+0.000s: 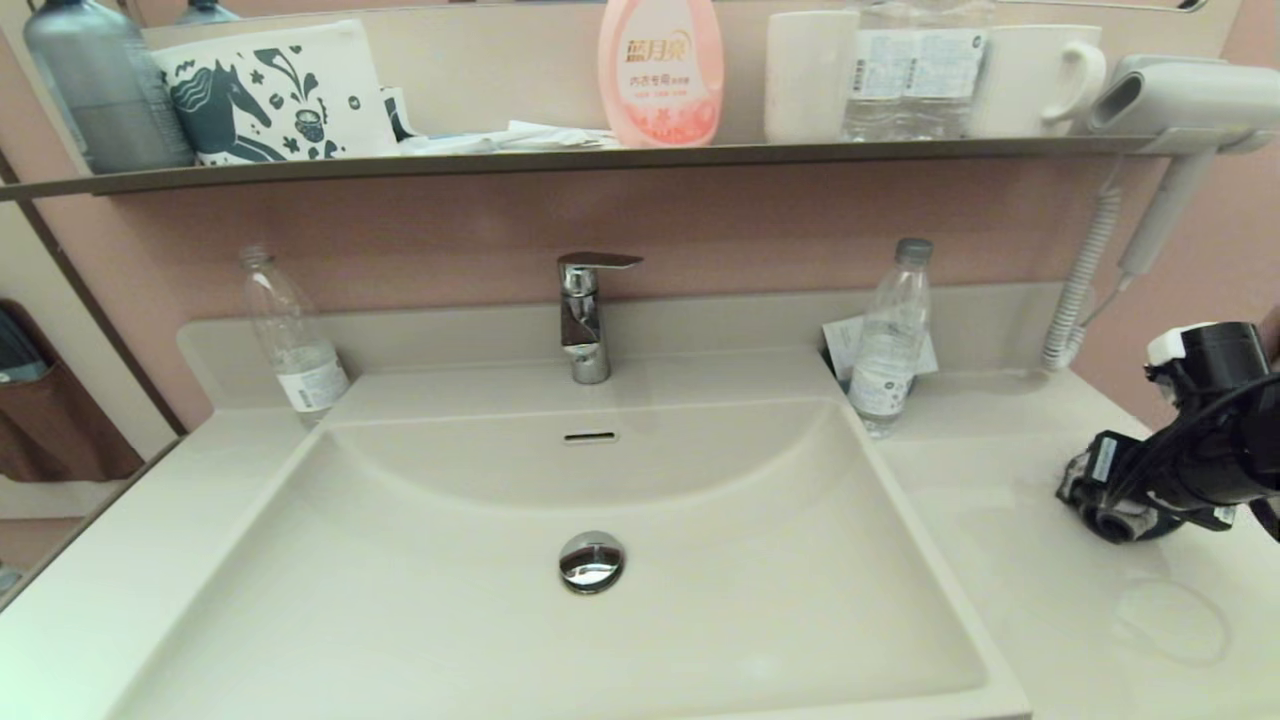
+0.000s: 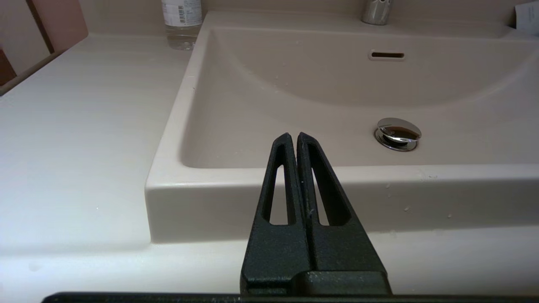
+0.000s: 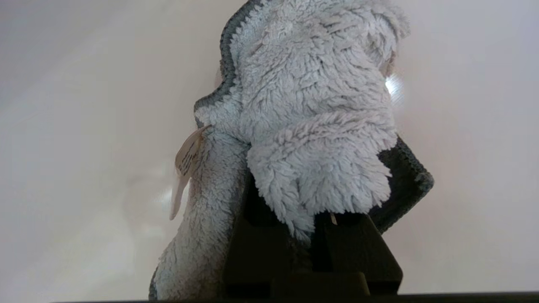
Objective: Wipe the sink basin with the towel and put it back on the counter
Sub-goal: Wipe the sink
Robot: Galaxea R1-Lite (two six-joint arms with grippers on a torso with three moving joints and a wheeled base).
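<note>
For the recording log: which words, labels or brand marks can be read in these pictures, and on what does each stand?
"蓝月亮": pink detergent bottle on the shelf; the smaller lines under it are too small to read.
Labels on the shelf's water bottles: unreadable.
Labels on the counter bottles: unreadable.
White tag on the towel: print too blurred.
</note>
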